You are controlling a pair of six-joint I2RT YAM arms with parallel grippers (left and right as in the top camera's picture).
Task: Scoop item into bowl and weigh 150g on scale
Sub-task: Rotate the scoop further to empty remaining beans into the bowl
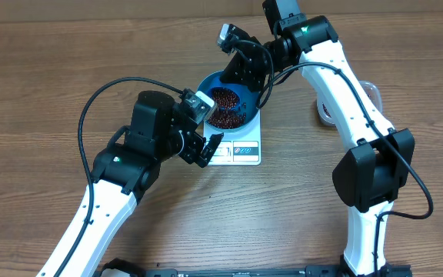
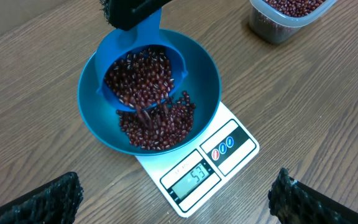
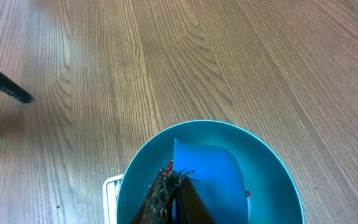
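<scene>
The bowl [image 2: 205,79] hides most of the scale [image 2: 230,149].

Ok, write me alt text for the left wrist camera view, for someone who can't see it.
A blue scoop tips dark red-brown beans into a teal bowl sitting on a white scale whose display reads 53. A clear tub of more beans stands at top right, and the open left end effector frames the bottom corners.
</scene>
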